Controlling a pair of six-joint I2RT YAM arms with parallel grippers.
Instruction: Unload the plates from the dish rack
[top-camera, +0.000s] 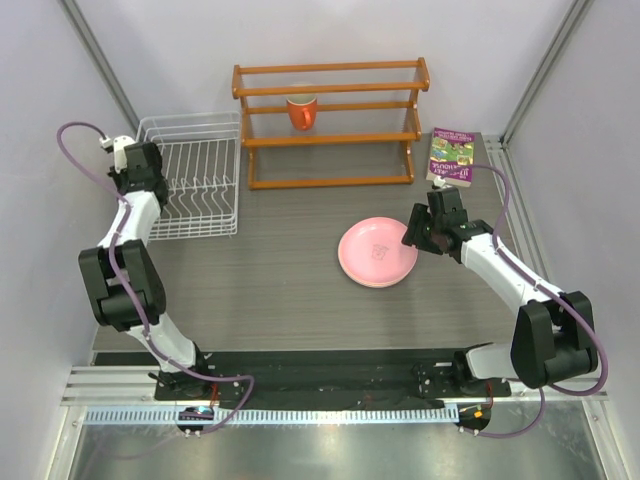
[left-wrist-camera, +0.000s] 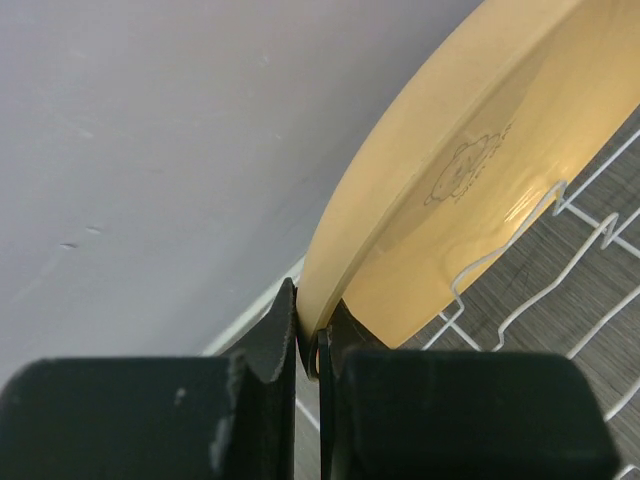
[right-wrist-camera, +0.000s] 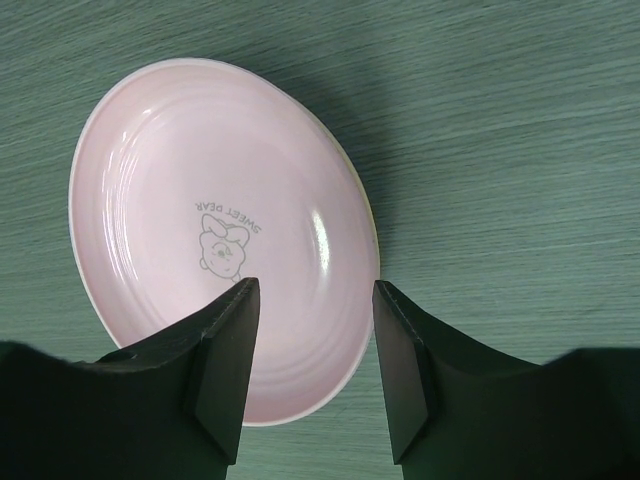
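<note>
My left gripper (left-wrist-camera: 310, 325) is shut on the rim of an orange-tan plate (left-wrist-camera: 480, 170), which stands on edge among the wires of the white dish rack (left-wrist-camera: 604, 222). In the top view the left gripper (top-camera: 142, 168) is at the left side of the dish rack (top-camera: 190, 185), and that plate does not show there. A pink plate (top-camera: 378, 252) lies flat on the table. My right gripper (top-camera: 415, 238) is open just above its right rim. In the right wrist view the right gripper (right-wrist-camera: 315, 290) is empty over the pink plate (right-wrist-camera: 200, 220). A thin tan rim shows under the pink plate's edge.
An orange-brown wooden shelf rack (top-camera: 330, 125) stands at the back with an orange-red mug (top-camera: 302, 111) on it. A small book (top-camera: 452, 156) lies at the back right. A white wall runs close along the left of the rack.
</note>
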